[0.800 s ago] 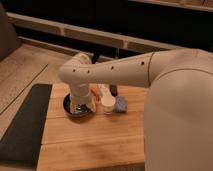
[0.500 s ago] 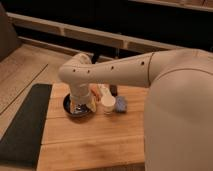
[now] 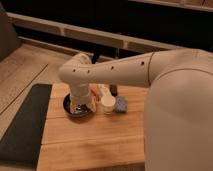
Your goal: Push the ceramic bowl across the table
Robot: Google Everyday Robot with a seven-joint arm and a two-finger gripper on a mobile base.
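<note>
Blue-black, glossy, round ceramic bowl (image 3: 69,106) sits on the far left part of the square light-brown wooden table (image 3: 90,146), with my gripper (image 3: 82,104) down in its hollow; the jaws are part open. A small white cup (image 3: 108,104) stands just right of the bowl, with a blue block (image 3: 120,104) beside the cup. Open planks lie on the near side, and a dark grey mat (image 3: 22,125) borders the table's left edge.
</note>
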